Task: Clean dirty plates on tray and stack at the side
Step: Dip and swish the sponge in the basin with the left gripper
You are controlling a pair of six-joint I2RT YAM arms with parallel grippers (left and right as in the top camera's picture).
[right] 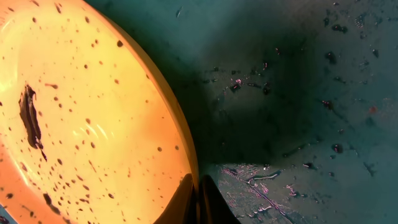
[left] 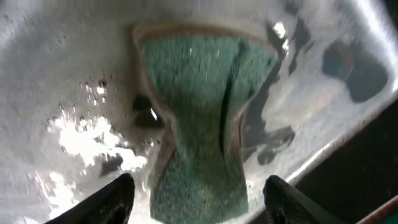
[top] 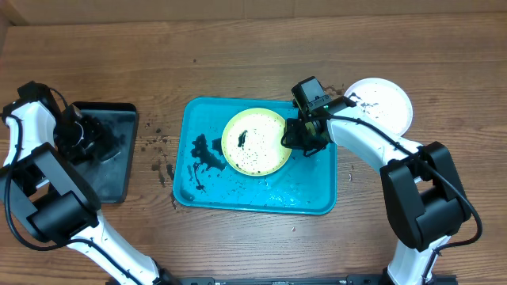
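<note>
Wooden table (top: 238,47) under the lights, and the turquoise tray (top: 317,198) sits dead centre, wet and smeared with black. On it lies the yellow-green plate (top: 253,141), its inside peppered with dark specks and one long smear. The right hand (right: 199,198) is clamped on that plate's rim, fingers together on the thin edge with only a lip between them.

That's the worry: it's a narrow pinch on a wet rim. Lifted from one side like this, the plate may swing down, slip free and slap onto the tray, splashing grime about.

Over on the left, the left hand (left: 199,202) sits low in the black tray (top: 119,174). Its fingers are apart either side of the green sponge (left: 199,112), not gripping it. Close off-centre and that soggy sponge could fold or squirt out.

Off the tray to the right, the white plate (top: 384,103) waits on the table. Carry the speckled one over unwiped and the stack gets dirtied.
</note>
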